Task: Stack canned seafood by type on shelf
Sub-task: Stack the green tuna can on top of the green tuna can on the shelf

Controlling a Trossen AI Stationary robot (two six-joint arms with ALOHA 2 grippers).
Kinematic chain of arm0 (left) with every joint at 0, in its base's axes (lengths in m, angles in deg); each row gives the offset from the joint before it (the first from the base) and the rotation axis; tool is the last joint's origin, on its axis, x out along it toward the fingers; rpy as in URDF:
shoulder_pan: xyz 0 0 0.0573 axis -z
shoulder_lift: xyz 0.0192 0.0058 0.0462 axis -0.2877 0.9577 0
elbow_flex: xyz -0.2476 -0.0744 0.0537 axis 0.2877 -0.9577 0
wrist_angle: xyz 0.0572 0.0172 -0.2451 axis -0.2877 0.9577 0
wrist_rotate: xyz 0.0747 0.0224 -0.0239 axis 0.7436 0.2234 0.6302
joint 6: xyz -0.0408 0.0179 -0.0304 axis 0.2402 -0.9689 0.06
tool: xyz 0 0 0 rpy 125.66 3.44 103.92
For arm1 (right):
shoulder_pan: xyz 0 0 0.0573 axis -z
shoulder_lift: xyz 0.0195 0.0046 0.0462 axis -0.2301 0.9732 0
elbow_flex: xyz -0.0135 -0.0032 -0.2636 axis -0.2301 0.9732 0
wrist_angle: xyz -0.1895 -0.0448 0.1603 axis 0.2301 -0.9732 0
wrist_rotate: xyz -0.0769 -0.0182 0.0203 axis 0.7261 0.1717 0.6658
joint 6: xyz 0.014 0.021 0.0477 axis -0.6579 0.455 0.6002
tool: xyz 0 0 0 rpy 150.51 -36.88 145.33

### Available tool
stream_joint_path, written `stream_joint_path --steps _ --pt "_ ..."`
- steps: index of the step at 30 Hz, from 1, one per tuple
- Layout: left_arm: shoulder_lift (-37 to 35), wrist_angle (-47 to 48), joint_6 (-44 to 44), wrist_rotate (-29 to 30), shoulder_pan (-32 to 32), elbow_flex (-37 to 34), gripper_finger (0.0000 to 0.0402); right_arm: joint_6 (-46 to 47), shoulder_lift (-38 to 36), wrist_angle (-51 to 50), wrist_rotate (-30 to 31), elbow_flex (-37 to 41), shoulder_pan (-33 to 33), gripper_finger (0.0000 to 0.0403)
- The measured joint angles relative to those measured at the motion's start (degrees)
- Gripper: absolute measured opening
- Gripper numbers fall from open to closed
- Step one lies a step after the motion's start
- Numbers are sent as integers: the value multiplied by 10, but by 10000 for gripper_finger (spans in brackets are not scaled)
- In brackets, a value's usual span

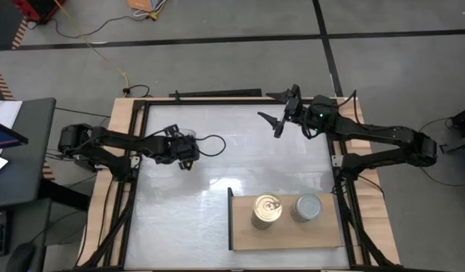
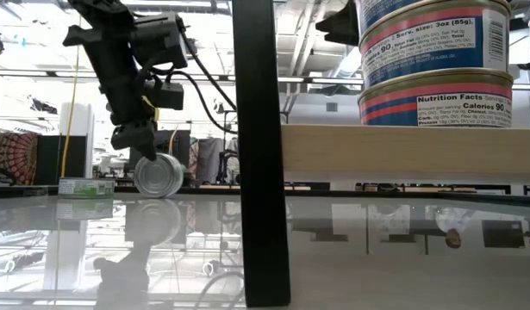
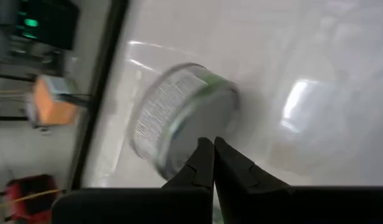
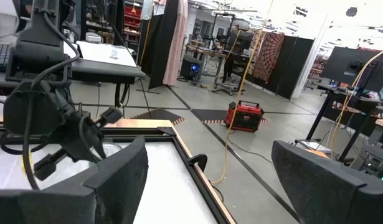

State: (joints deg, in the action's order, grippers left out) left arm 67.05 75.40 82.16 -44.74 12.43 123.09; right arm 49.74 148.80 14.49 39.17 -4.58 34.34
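Observation:
One tin [image 3: 179,118] with a green-and-white label and a silver face stands on its edge on the white table, toward the left side; it shows as a round disc [image 2: 159,175] in the low view. My left gripper [image 3: 213,149] is shut, its tips at this tin, and it hides the tin in the high view [image 1: 188,153]. On the wooden shelf [image 1: 323,233] at the near right stand two stacks of tins, one gold-lidded [image 1: 267,209] and one silver-lidded [image 1: 307,207]. My right gripper [image 1: 281,115] hangs open over the far middle of the table, touching nothing. My left gripper touches the tin with its shut fingertips [image 3: 205,155] at the rim of the flat silver face [image 3: 207,127]. It comes from above, slanting down [image 2: 142,142]. The tin stands on its edge on the table, its round face toward the near side.
The shelf's dark upright end plate [image 2: 260,155] stands at its left end [image 1: 230,219]. Another flat green-labelled tin [image 2: 86,186] shows low at the left in the low view. Wooden rails [image 1: 122,128] frame the table. The wide white surface [image 1: 240,162] lies between the arms.

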Motion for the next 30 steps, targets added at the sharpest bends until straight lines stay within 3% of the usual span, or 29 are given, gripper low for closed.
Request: stream_joint_path --steps 4,9,13,22,26,30 --pt "-7 -1 -8 11 9 7 0 0 0 -2 0 0 0 364" --pt "-19 -4 -29 -41 1 34 19 -2 0 -2 0 0 0 364" --pt "-20 23 -38 -105 -26 75 84 -2 0 -1 0 0 0 364" --pt "-9 28 -138 -166 -98 122 260 -2 0 -17 -15 0 0 364" --pt "19 35 -192 -208 -140 122 296 -4 0 -23 -15 0 0 364" --pt "56 42 -249 -226 -178 122 299 -5 0 -24 -17 0 0 364"
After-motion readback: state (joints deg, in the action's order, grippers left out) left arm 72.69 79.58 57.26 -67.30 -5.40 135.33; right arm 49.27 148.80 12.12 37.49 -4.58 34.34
